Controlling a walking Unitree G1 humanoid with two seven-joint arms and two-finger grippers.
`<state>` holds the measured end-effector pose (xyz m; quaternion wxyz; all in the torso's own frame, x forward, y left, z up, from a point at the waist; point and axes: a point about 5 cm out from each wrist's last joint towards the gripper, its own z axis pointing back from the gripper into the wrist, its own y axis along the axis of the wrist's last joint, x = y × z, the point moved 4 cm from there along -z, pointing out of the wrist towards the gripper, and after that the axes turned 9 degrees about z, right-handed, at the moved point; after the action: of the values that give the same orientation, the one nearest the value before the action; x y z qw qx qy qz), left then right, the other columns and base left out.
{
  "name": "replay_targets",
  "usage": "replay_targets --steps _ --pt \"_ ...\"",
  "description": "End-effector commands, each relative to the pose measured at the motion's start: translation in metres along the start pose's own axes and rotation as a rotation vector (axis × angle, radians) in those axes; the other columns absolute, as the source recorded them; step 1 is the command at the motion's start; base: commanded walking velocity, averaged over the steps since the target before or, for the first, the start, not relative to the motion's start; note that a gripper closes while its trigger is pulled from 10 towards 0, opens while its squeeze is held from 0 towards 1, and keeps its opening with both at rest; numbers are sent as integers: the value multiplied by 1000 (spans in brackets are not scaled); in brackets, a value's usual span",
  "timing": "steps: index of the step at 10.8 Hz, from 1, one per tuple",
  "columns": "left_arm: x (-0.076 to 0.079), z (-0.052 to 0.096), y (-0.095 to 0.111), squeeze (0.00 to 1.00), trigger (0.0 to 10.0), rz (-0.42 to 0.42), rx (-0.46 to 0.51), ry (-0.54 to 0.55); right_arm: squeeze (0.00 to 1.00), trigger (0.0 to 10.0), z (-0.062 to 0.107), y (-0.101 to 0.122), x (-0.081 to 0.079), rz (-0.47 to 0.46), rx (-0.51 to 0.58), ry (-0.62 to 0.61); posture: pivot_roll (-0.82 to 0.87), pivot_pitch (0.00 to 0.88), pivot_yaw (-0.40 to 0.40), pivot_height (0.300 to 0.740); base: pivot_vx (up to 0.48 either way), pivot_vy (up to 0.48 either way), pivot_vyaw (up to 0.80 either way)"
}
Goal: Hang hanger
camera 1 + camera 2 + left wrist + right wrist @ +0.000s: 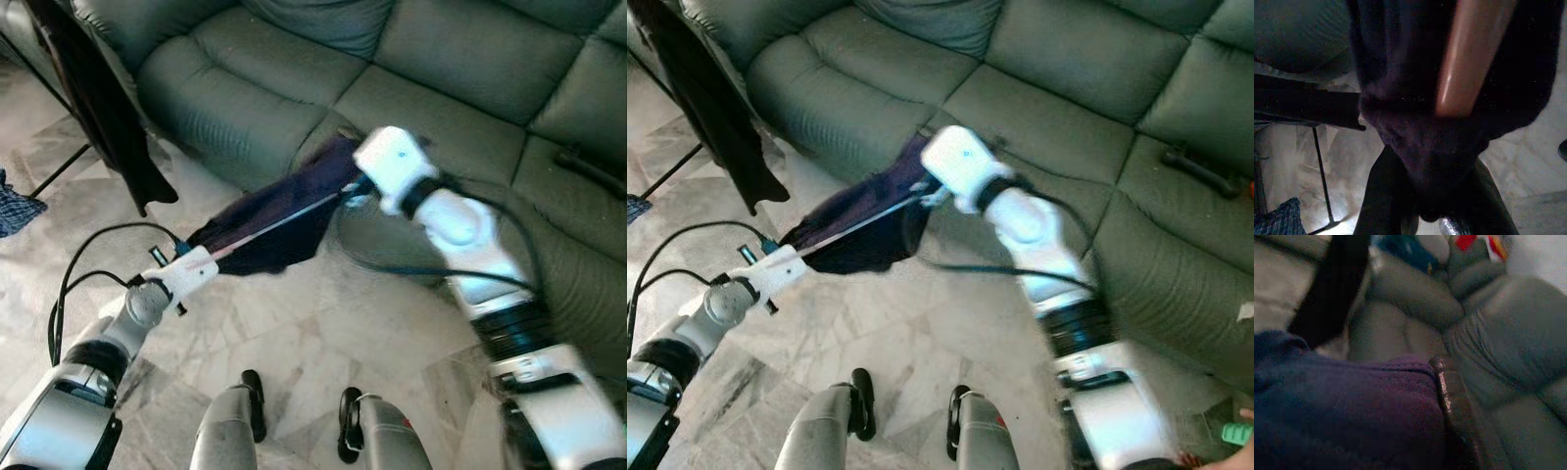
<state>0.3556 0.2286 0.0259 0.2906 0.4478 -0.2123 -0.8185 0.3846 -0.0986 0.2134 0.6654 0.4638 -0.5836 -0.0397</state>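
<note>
**No legible text in any view**

No word, label, brand mark, number or sign can be read in these pictures. The head views are soft with blur, and the wrist views are dark and close.
</note>
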Motion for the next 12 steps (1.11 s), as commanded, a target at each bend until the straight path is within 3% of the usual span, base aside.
replay_targets --steps 1,2,5,6,8,9,11,12 --pt "-5 24 -77 0 0 54 -272 20 0 0 27 -15 68 48 -60 -262 -19 245 -24 740 0 0 0" --pt "-9 24 -74 0 0 64 -248 25 0 0 41 -33 83 123 -136 -314 -19 246 -25 740 0 0 0" --pt "-11 25 -65 0 0 107 -173 -10 0 0 82 -78 110 124 -300 -408 -14 251 -28 740 0 0 0" --pt "-13 27 -69 0 0 98 -183 -11 0 0 85 -80 113 95 -298 -437 -11 252 -25 740 0 0 0" --pt "-9 26 -72 0 0 32 -211 -18 0 0 69 -64 107 8 -215 -474 -18 251 -18 740 0 0 0" --pt "-4 22 -68 0 0 -24 -219 -8 0 0 45 -38 100 -85 -111 -511 -21 249 -17 740 0 0 0" --pt "0 18 -62 0 0 -9 -219 12 0 0 18 -5 78 -213 -8 -473 -20 247 -18 740 0 0 0" --pt "1 14 -56 0 0 13 -203 19 0 0 3 16 58 -301 48 -410 -17 246 -22 740 0 0 0"
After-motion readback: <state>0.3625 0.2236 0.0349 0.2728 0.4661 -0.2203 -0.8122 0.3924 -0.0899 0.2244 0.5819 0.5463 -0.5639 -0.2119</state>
